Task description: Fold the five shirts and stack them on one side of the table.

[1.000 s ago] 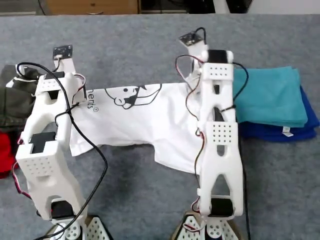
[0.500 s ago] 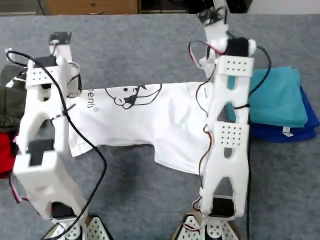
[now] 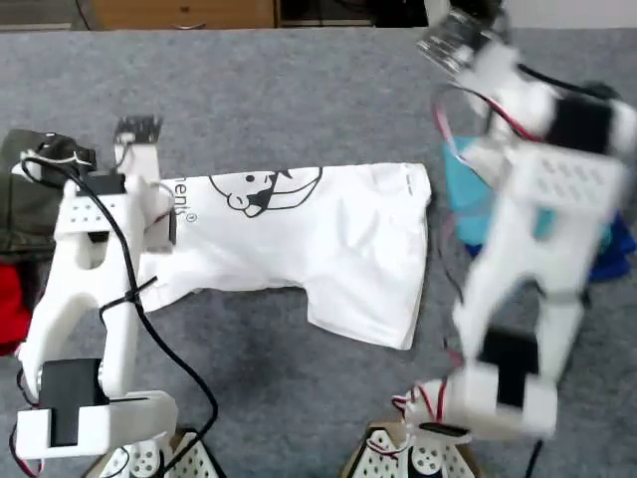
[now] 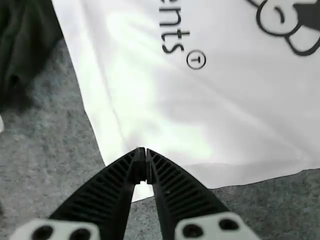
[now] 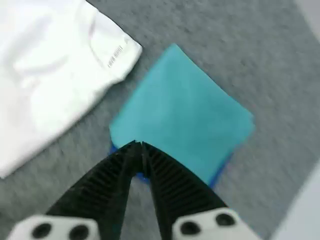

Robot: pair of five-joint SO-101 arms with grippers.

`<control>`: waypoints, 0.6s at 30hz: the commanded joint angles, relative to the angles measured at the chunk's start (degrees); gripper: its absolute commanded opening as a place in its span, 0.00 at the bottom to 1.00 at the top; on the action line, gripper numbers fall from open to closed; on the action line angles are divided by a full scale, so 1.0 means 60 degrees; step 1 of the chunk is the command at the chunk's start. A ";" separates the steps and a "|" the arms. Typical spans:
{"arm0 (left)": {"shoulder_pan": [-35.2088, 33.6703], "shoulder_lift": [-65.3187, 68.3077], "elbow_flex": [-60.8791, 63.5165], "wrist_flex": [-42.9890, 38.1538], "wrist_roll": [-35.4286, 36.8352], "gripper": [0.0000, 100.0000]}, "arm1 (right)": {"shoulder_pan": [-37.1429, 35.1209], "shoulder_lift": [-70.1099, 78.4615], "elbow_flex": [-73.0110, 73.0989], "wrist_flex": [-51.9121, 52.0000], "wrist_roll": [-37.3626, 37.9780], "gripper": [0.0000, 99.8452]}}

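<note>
left gripper [image 4: 141,156]: jaws together, over white shirt [image 4: 235,105] edge
right gripper [image 5: 139,150]: jaws together, above folded teal shirt [image 5: 185,112]
white shirt: spread on tabletop [image 3: 289,100]

A table [image 3: 299,110] with a grey, felt-like cover spans the high view. Beyond the table's far edge stands a wooden cabinet [image 3: 184,12], cut off by the frame. Beside the cabinet, also behind the table, sits a dark shape [image 3: 328,10], too cropped to identify.
</note>
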 commanded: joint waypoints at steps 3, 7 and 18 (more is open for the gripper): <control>-0.0015 -0.0212 0.0894 -0.1084 -0.0015 0.02 | 0.1502 -0.4198 0.2601 0.0161 0.0586 0.00; 0.0484 -0.0168 0.1392 -0.1495 0.0000 0.02 | 0.1619 -0.5692 0.5106 0.0000 0.0484 0.00; 0.0689 -0.0242 0.2315 -0.1275 0.0381 0.02 | -0.2894 -0.2484 0.8623 -0.2930 -0.4205 0.00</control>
